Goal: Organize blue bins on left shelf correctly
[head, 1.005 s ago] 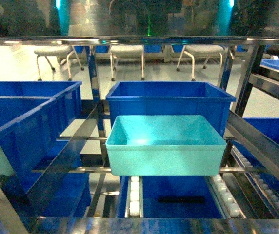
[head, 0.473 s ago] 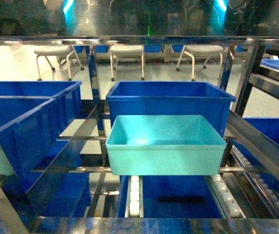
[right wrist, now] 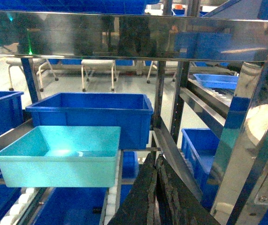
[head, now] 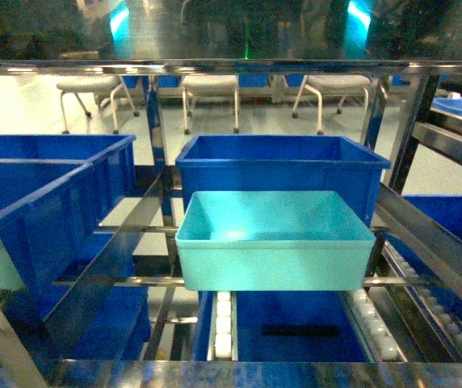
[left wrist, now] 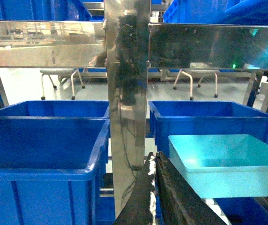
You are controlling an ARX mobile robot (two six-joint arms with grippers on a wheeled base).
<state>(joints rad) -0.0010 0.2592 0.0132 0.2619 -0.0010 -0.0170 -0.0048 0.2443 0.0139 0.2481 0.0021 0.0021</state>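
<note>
Turquoise bin (head: pixel 275 240) against dark blue bin (head: pixel 281 167) (rims not touching)

The rack is viewed by the head camera from the front, level and close, with the turquoise bin (head: pixel 275 240) in the middle. From lower left, the same bin (left wrist: pixel 225 164) is seen by the left wrist camera, past a steel post (left wrist: pixel 127 108). From the right it (right wrist: pixel 61 155) is seen by the right wrist camera. The dark blue bin (head: pixel 281 170) behind is shared by all three views.
</note>
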